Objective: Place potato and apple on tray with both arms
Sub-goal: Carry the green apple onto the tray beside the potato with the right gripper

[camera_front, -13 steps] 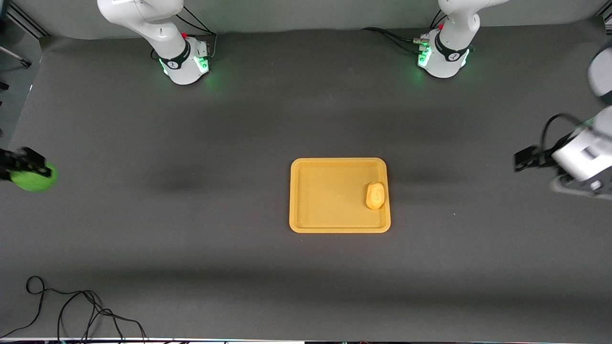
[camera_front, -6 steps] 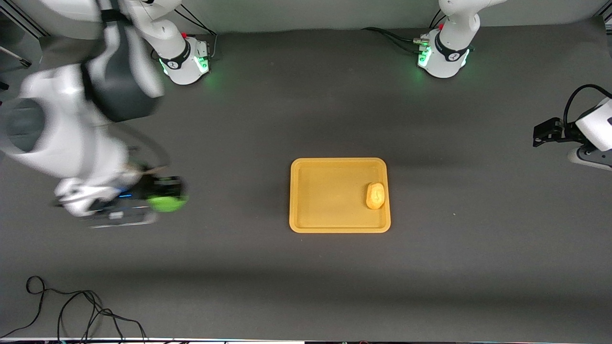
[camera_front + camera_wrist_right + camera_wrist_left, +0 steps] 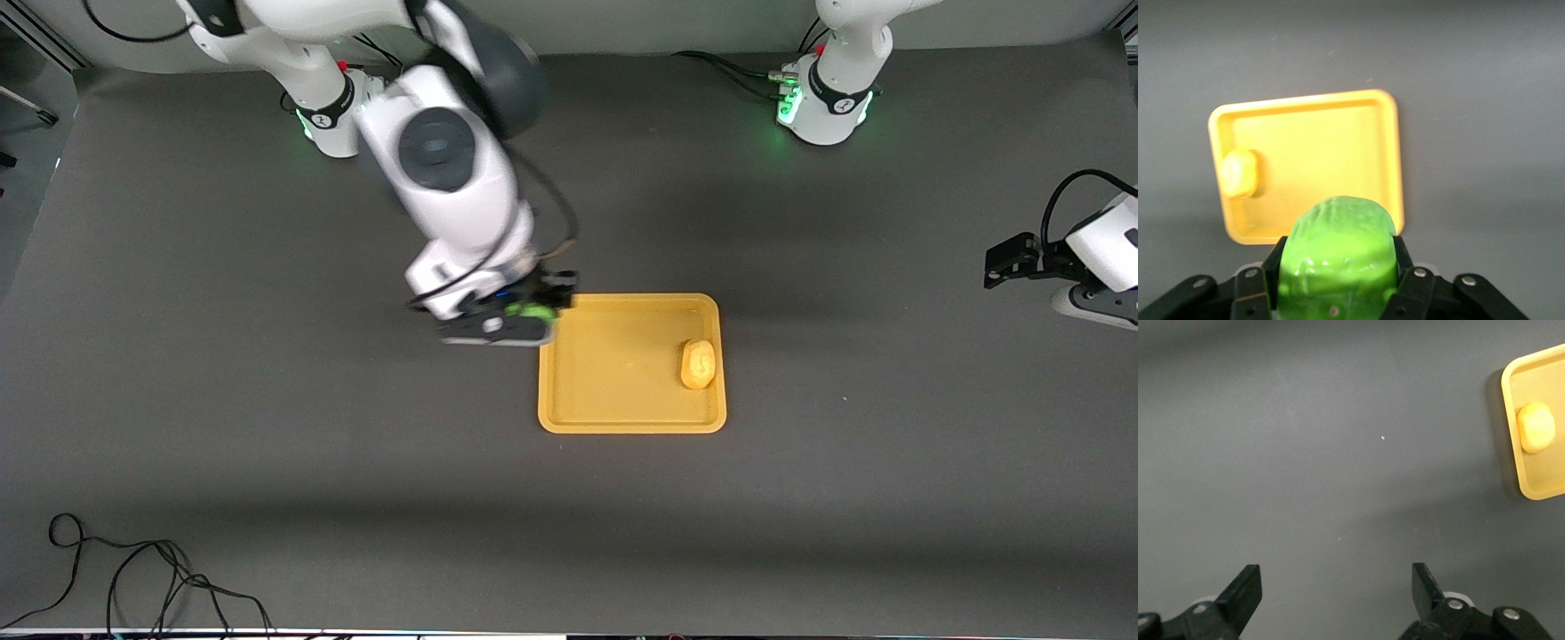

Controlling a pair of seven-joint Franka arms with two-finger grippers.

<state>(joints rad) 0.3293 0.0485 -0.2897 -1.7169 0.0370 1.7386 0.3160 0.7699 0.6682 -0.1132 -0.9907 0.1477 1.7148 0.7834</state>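
The yellow-orange tray [image 3: 613, 418] lies mid-table; it also shows in the right wrist view [image 3: 1338, 120] and partly in the left wrist view [image 3: 1511, 387]. The potato [image 3: 698, 364] lies in the tray by the rim toward the left arm's end, seen too in the wrist views [image 3: 1239, 173] [image 3: 1535, 427]. My right gripper [image 3: 533, 311] is shut on the green apple [image 3: 1338, 257] and holds it in the air over the tray's rim at the right arm's end; only a sliver of the apple [image 3: 531, 310] shows in the front view. My left gripper [image 3: 1337, 587] is open and empty, up over bare table at the left arm's end [image 3: 1000, 262].
The dark grey table mat [image 3: 356, 498] lies around the tray. A loose black cable [image 3: 133, 578] lies at the table's edge nearest the front camera, at the right arm's end. The arm bases [image 3: 342, 116] [image 3: 822, 102] stand along the back.
My right arm has swung in from the right arm's end of the table with the apple, reaching the tray's rim. My left gripper has drifted slightly and stays off at its end.
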